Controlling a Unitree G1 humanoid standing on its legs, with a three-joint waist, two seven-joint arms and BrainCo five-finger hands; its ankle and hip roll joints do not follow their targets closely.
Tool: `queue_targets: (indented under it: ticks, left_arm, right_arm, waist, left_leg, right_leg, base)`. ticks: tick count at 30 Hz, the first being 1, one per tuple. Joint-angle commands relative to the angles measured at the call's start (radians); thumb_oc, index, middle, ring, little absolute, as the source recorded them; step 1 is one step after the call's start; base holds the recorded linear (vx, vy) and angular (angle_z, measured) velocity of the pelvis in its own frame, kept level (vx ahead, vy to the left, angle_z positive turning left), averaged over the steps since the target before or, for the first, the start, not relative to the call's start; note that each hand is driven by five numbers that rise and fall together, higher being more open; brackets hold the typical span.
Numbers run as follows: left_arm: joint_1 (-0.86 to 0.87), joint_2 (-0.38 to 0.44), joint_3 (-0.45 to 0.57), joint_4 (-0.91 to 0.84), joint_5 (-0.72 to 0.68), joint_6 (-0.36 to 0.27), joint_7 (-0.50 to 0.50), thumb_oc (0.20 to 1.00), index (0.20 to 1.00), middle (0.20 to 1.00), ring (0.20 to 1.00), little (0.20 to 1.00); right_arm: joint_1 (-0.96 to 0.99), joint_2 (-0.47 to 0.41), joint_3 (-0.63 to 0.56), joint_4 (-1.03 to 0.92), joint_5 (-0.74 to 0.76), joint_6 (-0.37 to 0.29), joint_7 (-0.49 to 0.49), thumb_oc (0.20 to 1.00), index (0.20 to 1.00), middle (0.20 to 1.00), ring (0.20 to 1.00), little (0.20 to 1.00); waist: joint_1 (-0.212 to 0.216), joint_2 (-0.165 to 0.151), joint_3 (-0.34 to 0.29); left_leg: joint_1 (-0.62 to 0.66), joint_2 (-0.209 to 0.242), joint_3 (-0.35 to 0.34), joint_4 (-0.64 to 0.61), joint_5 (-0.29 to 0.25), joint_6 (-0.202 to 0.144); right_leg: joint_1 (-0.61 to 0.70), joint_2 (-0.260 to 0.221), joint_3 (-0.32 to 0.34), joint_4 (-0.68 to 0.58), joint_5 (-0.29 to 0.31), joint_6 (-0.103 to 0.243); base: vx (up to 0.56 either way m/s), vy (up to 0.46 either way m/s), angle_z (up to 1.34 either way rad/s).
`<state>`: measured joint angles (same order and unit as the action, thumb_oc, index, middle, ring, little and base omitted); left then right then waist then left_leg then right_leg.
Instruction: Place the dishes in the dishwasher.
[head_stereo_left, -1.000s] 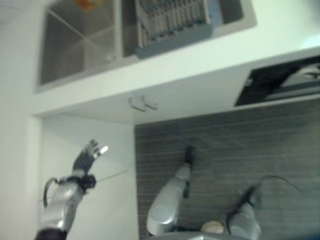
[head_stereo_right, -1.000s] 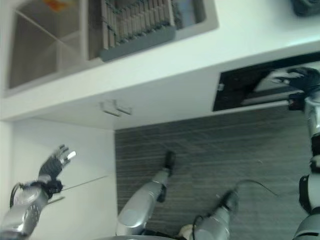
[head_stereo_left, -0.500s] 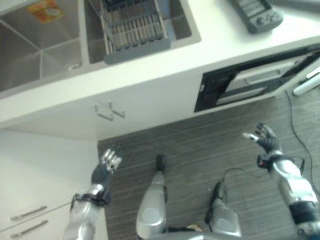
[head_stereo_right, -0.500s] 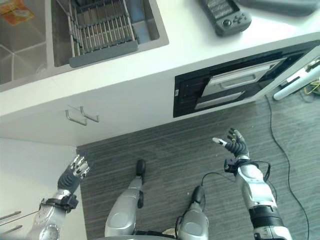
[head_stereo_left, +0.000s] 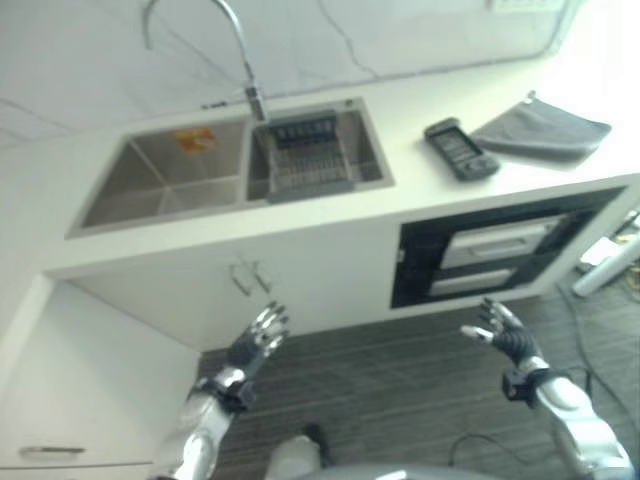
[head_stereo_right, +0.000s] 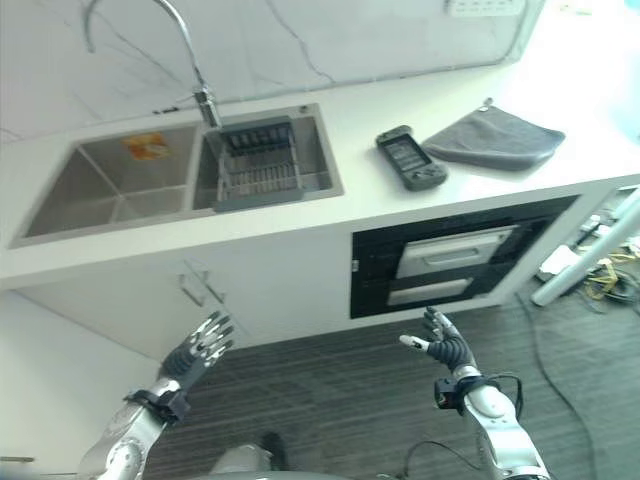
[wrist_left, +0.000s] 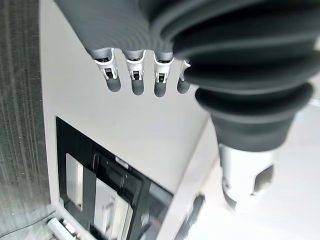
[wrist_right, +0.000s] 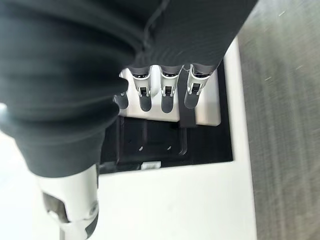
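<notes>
Both hands hang empty with fingers spread — the left hand (head_stereo_right: 200, 348) at lower left, the right hand (head_stereo_right: 440, 349) just below the closed dishwasher (head_stereo_right: 455, 265) and nearer it — while the dish rack (head_stereo_right: 258, 166) sits in the sink (head_stereo_right: 100, 200), upper left on the surface (head_stereo_right: 400, 190).

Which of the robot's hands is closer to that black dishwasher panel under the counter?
The right hand. It hovers open just below the dishwasher, near its lower edge. The left hand is off to the side, below the white cabinet handles.
</notes>
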<state>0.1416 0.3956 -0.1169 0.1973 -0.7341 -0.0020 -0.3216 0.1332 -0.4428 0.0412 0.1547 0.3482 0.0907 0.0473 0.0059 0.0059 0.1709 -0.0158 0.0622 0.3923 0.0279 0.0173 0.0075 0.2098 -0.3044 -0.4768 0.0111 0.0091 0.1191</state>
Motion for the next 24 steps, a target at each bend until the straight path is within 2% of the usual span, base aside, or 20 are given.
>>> queue_targets:
  ticks: [1, 4, 6, 7, 9, 12, 16, 17, 18, 24]
  left_arm:
    - [-0.037, 0.067, 0.043, -0.024, 0.017, -0.034, -0.011, 1.0, 1.0, 1.0, 1.0, 1.0]
    - [-0.046, 0.067, 0.042, 0.039, 0.046, -0.047, -0.015, 1.0, 1.0, 1.0, 1.0, 1.0]
    - [-0.052, 0.066, 0.039, 0.078, 0.052, -0.056, -0.012, 1.0, 1.0, 1.0, 1.0, 1.0]
    - [-0.058, 0.066, 0.025, 0.114, 0.068, -0.064, -0.008, 1.0, 1.0, 1.0, 1.0, 1.0]
    - [-0.074, 0.05, 0.001, 0.157, 0.111, -0.069, -0.009, 1.0, 1.0, 1.0, 1.0, 1.0]
    - [-0.081, 0.036, -0.008, 0.203, 0.144, -0.07, -0.017, 1.0, 1.0, 1.0, 1.0, 1.0]
    - [-0.084, 0.001, -0.007, 0.291, 0.181, -0.067, -0.002, 1.0, 1.0, 1.0, 1.0, 1.0]
    - [-0.086, -0.03, -0.006, 0.403, 0.189, -0.086, -0.003, 1.0, 1.0, 1.0, 1.0, 1.0]
    - [-0.088, -0.038, -0.005, 0.429, 0.199, -0.092, -0.003, 1.0, 1.0, 1.0, 1.0, 1.0]
    - [-0.157, -0.112, -0.007, 0.719, 0.222, -0.148, -0.001, 1.0, 1.0, 1.0, 1.0, 1.0]
  right_arm:
    - [-0.128, 0.029, 0.014, 0.024, 0.008, -0.058, 0.003, 1.0, 1.0, 1.0, 1.0, 1.0]
    - [-0.112, 0.063, 0.034, 0.096, -0.014, -0.068, 0.021, 1.0, 1.0, 1.0, 1.0, 1.0]
    - [-0.101, 0.066, 0.043, 0.121, -0.032, -0.067, 0.051, 1.0, 1.0, 1.0, 1.0, 1.0]
    - [-0.08, 0.065, 0.057, 0.148, -0.043, -0.085, 0.064, 1.0, 1.0, 1.0, 1.0, 1.0]
    - [-0.059, 0.066, 0.072, 0.191, -0.053, -0.123, 0.069, 1.0, 1.0, 1.0, 1.0, 1.0]
    - [-0.07, 0.077, 0.084, 0.257, -0.045, -0.15, 0.081, 1.0, 1.0, 1.0, 1.0, 1.0]
    - [-0.09, 0.089, 0.099, 0.327, -0.037, -0.11, 0.082, 1.0, 1.0, 1.0, 1.0, 1.0]
    - [-0.107, 0.098, 0.122, 0.403, -0.018, -0.09, 0.087, 1.0, 1.0, 1.0, 1.0, 1.0]
    - [-0.112, 0.101, 0.125, 0.426, -0.015, -0.088, 0.089, 1.0, 1.0, 1.0, 1.0, 1.0]
    - [-0.18, 0.148, 0.158, 0.755, 0.018, -0.123, 0.111, 1.0, 1.0, 1.0, 1.0, 1.0]
  waist:
    - [0.018, -0.021, 0.039]
    - [0.015, -0.021, 0.026]
    - [0.001, -0.022, 0.027]
    - [-0.025, -0.024, 0.024]
    - [-0.045, -0.044, 0.015]
    - [-0.045, -0.057, 0.011]
    - [-0.035, -0.062, -0.006]
    - [-0.028, -0.058, -0.024]
    - [-0.026, -0.056, -0.028]
    - [-0.012, -0.047, -0.061]
  left_leg:
    - [0.139, 0.044, -0.091, -0.107, 0.0, -0.107]
    - [0.158, 0.022, -0.12, -0.115, -0.02, -0.085]
    - [0.164, 0.013, -0.161, -0.115, -0.03, -0.068]
    - [0.167, 0.013, -0.208, -0.115, -0.034, -0.057]
    - [0.163, -0.003, -0.246, -0.115, -0.044, -0.049]
    - [0.152, -0.002, -0.26, -0.115, -0.044, -0.05]
    - [0.148, 0.004, -0.261, -0.115, -0.044, -0.062]
    - [0.155, 0.011, -0.255, -0.115, -0.046, -0.068]
    - [0.157, 0.013, -0.254, -0.115, -0.046, -0.069]
    - [0.181, 0.021, -0.258, -0.115, -0.054, -0.072]
  right_leg:
    - [-0.076, 0.067, 0.094, -0.076, 0.088, 0.081]
    - [-0.102, 0.055, 0.109, 0.051, 0.073, 0.072]
    - [-0.131, 0.066, 0.165, 0.102, 0.076, 0.066]
    - [-0.137, 0.133, 0.254, 0.063, 0.025, 0.046]
    - [-0.123, 0.169, 0.324, -0.023, 0.044, 0.037]
    - [-0.117, 0.174, 0.347, -0.058, 0.06, 0.037]
    - [-0.104, 0.182, 0.344, -0.098, 0.068, 0.035]
    - [-0.093, 0.183, 0.336, -0.098, 0.058, 0.03]
    - [-0.089, 0.184, 0.331, -0.098, 0.056, 0.029]
    - [-0.053, 0.194, 0.316, -0.098, 0.028, 0.017]
  base:
    - [0.11, 0.353, 0.28]
    - [0.09, 0.195, 0.36]
    - [0.14, 0.08, 0.32]
    - [0.2, -0.017, 0.34]
    - [0.15, -0.097, 0.47]
    - [0.04, -0.142, 0.81]
    - [0.02, -0.135, 0.25]
    - [0.06, -0.087, -0.04]
    - [0.07, -0.089, -0.04]
    - [0.07, -0.033, 0.04]
